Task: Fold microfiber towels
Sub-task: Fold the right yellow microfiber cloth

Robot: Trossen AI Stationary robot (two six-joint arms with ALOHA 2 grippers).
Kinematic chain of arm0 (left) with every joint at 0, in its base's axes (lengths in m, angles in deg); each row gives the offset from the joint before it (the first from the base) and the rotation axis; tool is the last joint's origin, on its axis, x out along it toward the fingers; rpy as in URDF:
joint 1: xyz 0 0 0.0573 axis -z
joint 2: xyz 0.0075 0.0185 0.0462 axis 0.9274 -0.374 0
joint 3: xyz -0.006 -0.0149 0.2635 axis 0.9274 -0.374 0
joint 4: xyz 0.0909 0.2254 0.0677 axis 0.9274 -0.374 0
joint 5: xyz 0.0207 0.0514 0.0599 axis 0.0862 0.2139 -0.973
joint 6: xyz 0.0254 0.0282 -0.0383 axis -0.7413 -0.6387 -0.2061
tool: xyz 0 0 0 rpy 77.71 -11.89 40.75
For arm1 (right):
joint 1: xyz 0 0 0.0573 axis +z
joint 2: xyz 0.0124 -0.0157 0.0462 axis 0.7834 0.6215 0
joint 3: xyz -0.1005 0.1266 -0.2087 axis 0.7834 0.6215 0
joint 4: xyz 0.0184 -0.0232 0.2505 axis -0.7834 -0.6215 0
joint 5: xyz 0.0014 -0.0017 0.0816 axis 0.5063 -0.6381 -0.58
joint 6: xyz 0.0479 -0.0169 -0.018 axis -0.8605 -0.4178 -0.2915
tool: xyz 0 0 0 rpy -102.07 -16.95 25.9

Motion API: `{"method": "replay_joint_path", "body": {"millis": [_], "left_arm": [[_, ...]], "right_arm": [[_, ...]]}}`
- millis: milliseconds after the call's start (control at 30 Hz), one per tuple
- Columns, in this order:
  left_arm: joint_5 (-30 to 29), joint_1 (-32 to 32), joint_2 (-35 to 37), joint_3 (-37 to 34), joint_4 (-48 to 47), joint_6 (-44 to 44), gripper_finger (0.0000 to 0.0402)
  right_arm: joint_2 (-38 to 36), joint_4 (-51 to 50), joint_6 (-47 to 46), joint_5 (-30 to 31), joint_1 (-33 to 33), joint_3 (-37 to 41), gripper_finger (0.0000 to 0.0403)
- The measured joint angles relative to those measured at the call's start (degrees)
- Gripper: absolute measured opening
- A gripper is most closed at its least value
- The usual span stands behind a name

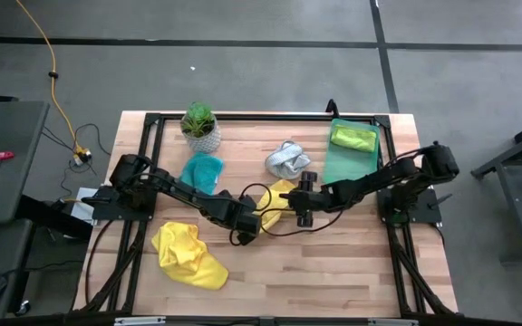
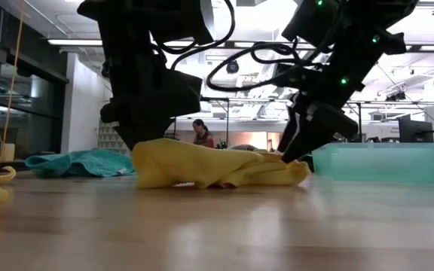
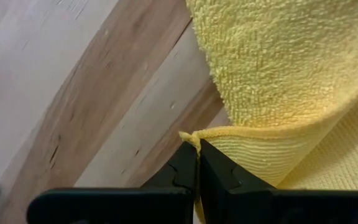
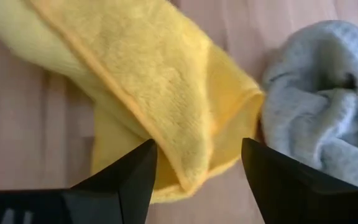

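Observation:
A yellow towel (image 1: 279,194) lies crumpled at the table's middle, between my two grippers; it also shows in the low view (image 2: 209,165). My left gripper (image 1: 257,221) is shut on its near-left edge. My right gripper (image 1: 294,203) is open at the towel's right end, with a folded part of the towel (image 4: 185,124) between its fingers; I cannot tell whether they touch it. A second yellow towel (image 1: 188,255) lies near left, a teal one (image 1: 204,170) far left and a grey-white one (image 1: 287,159) behind the middle. A lime green one (image 1: 352,138) lies on the tray. My left gripper (image 3: 197,155) pinches the yellow towel's hemmed edge (image 3: 190,137) at a corner-like point, only at the fingertips. The fingers come from the table's left, slanting down. The rest of the towel rests on the table, folded over itself beyond the fingers.
A translucent green tray (image 1: 347,165) stands at the far right. A potted plant (image 1: 199,127) stands at the far left. Bare wood (image 1: 333,263) lies along the near right. A person (image 2: 200,132) shows far off in the room.

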Motion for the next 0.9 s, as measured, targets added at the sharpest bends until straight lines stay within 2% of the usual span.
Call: {"method": "replay_joint_path", "body": {"millis": [133,333,600,900], "left_arm": [[0.11,0.0,0.0,0.0,-0.02,0.0,0.0],[0.06,-0.02,0.0,0.0,0.0,0.0,0.0],[-0.07,-0.02,0.0,0.0,0.09,0.0,0.0],[-0.08,-0.02,0.0,0.02,0.14,-0.02,0.0]], "right_arm": [[-0.07,-1.91,0.16,-0.1,-1.07,-0.01,0.0218],[0.08,-3.71,-0.13,-2.05,-1.61,-0.01,0.0177],[0.08,-3.24,-0.19,-2.22,-1.61,-0.01,0.0143],[0.43,-2.82,-3.37,-2.33,-1.62,0.01,0.0056]]}}
